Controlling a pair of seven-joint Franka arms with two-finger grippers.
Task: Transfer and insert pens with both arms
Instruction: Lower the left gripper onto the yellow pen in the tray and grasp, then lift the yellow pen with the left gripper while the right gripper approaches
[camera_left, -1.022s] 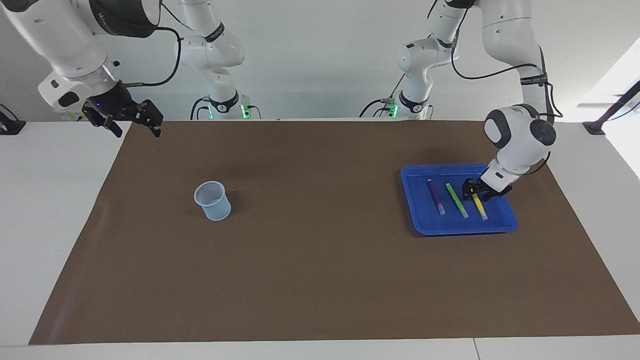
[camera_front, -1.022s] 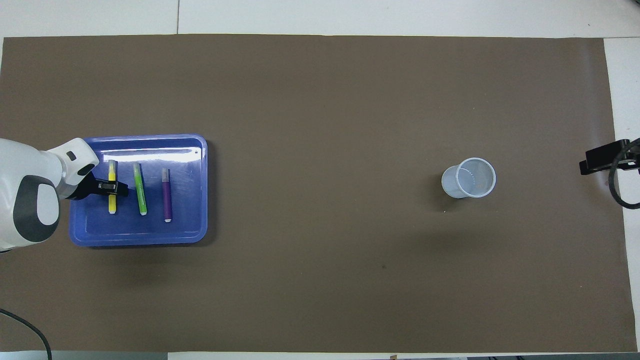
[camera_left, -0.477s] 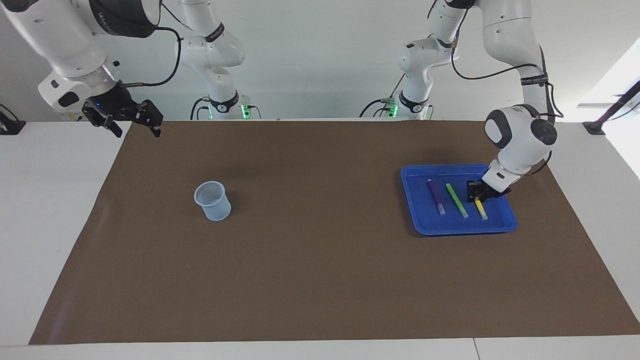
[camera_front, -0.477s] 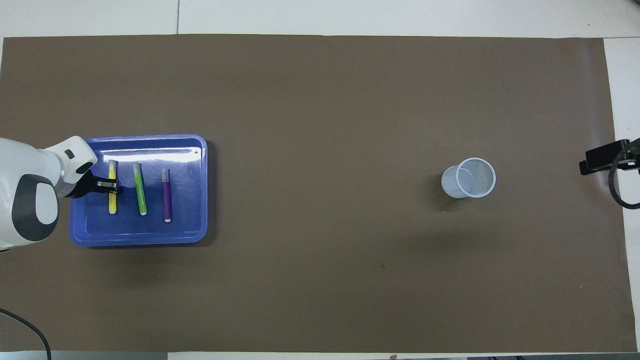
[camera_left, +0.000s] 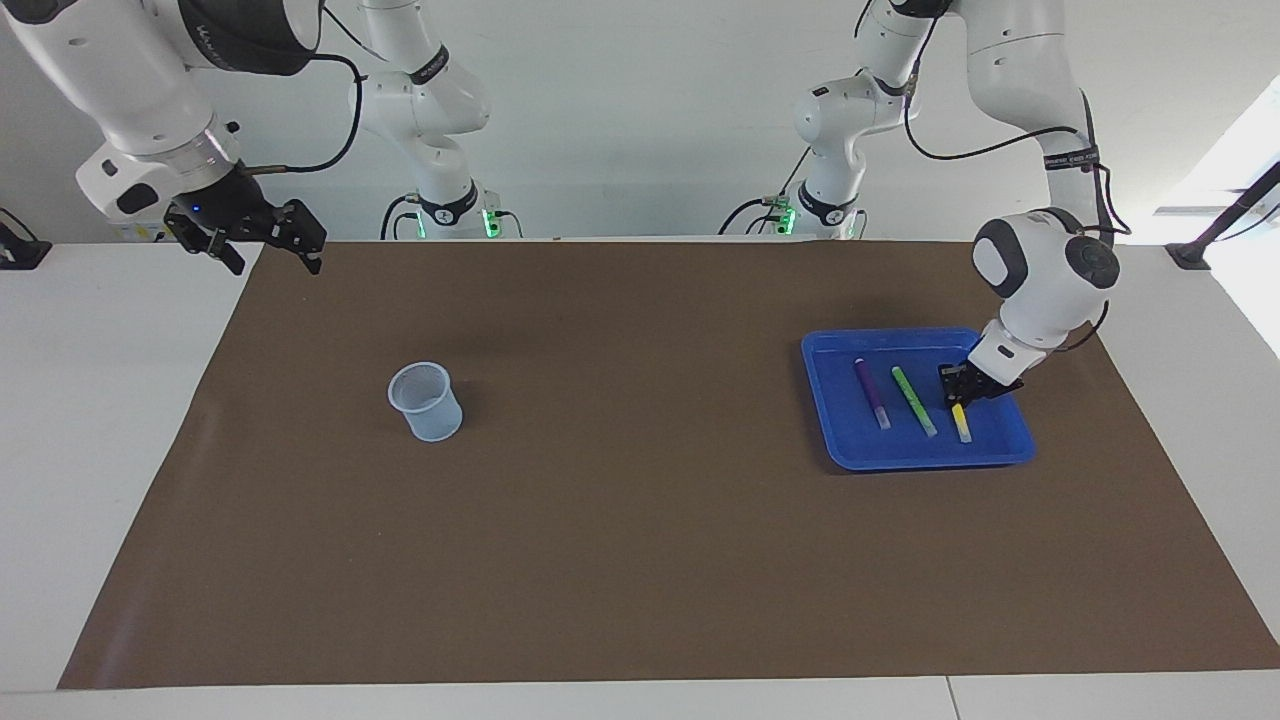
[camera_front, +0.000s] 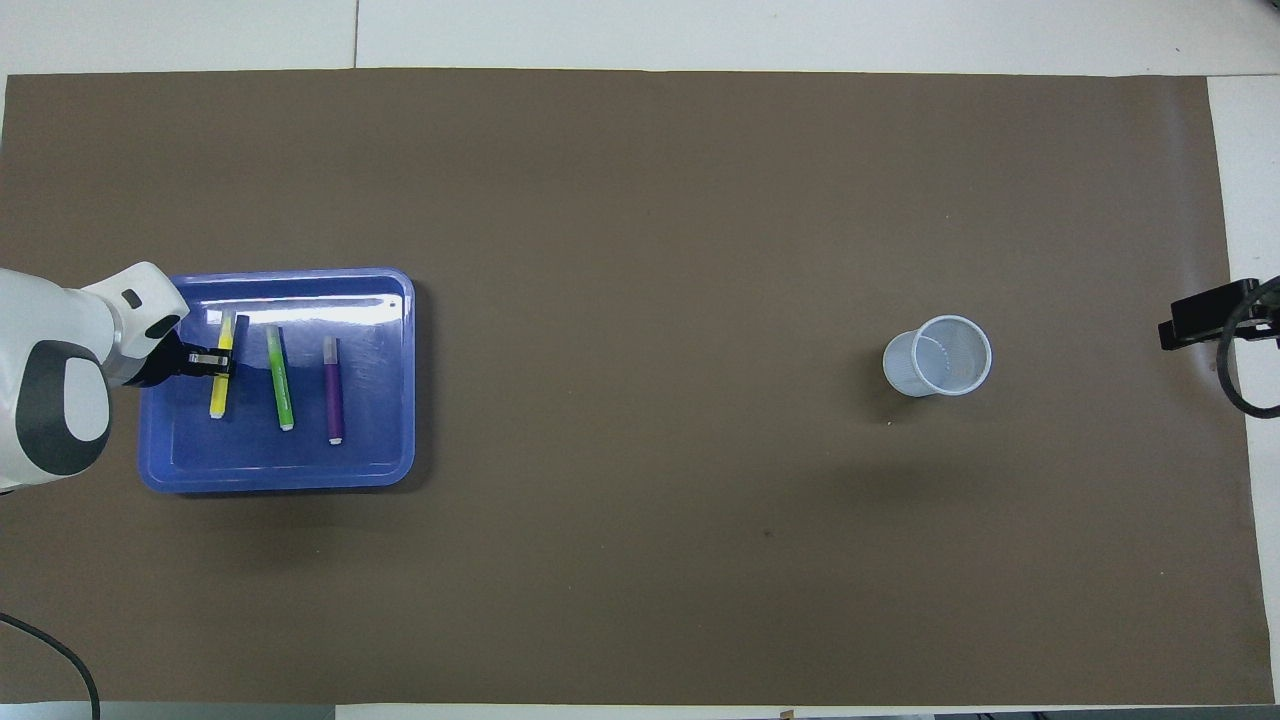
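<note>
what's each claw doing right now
Left claw: shut on the yellow pen in the blue tray.
Right claw: open, holding nothing, waiting.

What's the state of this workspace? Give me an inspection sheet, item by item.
Surface: brown mat on a white table.
Job's things: purple pen and green pen lie in the blue tray; yellow pen gripped there; clear cup upright, toward the right arm's end.
Clutter: nothing seen.
Grippers: left gripper shut on the yellow pen; right gripper open, waiting over the mat's edge.
Cables: black cables along both arms.
Surroundings: two smaller arm bases, white wall.
</note>
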